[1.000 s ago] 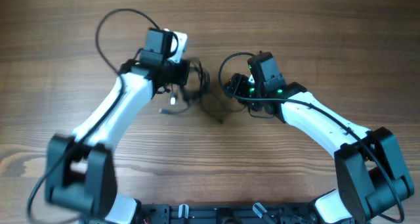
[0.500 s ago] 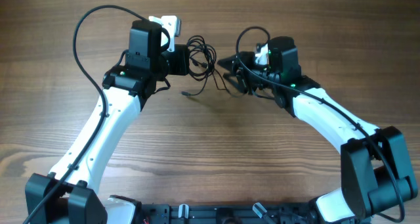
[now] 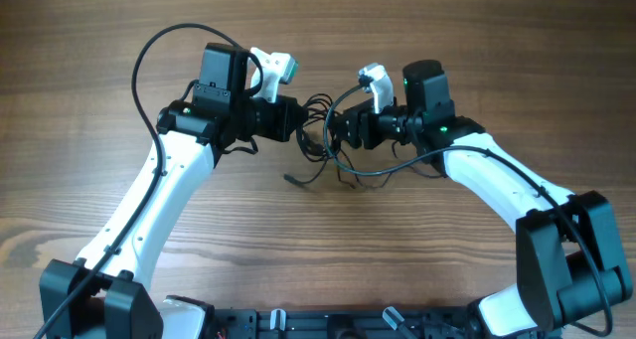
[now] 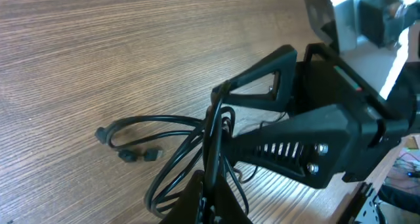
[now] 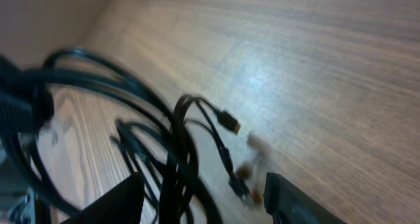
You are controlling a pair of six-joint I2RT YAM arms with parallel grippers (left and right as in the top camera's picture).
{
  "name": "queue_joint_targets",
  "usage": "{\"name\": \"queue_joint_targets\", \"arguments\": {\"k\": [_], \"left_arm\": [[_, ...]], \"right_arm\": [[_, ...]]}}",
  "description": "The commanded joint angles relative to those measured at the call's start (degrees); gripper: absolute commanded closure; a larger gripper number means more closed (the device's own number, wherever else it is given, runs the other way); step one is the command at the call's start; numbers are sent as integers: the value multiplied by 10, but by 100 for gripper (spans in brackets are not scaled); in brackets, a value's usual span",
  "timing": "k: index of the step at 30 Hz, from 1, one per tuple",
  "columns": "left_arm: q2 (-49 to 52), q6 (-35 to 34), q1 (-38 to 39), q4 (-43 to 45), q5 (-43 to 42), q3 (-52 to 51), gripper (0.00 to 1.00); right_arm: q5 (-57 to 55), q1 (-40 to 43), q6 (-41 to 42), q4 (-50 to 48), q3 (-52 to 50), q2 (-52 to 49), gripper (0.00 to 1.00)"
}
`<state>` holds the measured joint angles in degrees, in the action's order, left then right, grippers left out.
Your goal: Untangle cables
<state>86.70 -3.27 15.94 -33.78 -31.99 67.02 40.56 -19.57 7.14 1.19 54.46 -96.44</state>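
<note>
Left gripper (image 3: 301, 120): we see it pinched onto the cables (image 5: 179, 138).
Right gripper (image 3: 336, 130): jaws apart, cords between.
Cables: thin, black, looped, small plugs.

glossy black smooth-coated cables (image 5: 184, 145), matt finely grained wood table (image 4: 98, 40)

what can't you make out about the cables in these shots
- How many cables there are and how they cross: overhead, too thin, partly under the left gripper and right gripper.
- Where the left gripper pinches them: left wrist, cut off by the bottom edge.
- Plug ends: right wrist, motion-blurred.
</note>
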Motion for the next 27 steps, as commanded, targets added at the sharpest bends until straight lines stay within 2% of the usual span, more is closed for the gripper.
{"name": "queue_joint_targets", "arguments": {"k": [1, 6, 11, 14, 15, 20, 22, 23, 24, 25, 27], "left_arm": [[4, 13, -1, 0, -21, -4, 96], [4, 4, -2, 1, -21, -4, 95], [4, -47, -36, 0, -44, -4, 96], [4, -64, -45, 1, -76, -4, 95], [6, -77, -45, 1, -77, -4, 95], [21, -77, -45, 2, -98, -4, 95], [26, -77, -45, 7, -102, -4, 95], [26, -77, -45, 9, -102, -4, 95], [26, -77, -45, 10, -102, -4, 95], [27, -77, -45, 9, -99, -4, 94], [38, -83, -45, 10, -62, -4, 93]], "right_arm": [[41, -11, -64, 16, 3, -6, 42], [67, -33, -87, 9, 3, -6, 47], [65, -33, -86, -37, 3, -6, 46], [65, -34, -86, -37, 3, -6, 64], [65, -34, -87, -38, 3, -6, 67], [65, -34, -87, -57, 3, -6, 63], [64, -34, -87, -66, 3, -6, 66], [63, -34, -87, -68, 3, -6, 80], [62, -34, -87, -71, 3, -6, 88], [63, -34, -86, -76, 3, -6, 93], [100, -34, -85, -87, 3, -6, 96]]}}
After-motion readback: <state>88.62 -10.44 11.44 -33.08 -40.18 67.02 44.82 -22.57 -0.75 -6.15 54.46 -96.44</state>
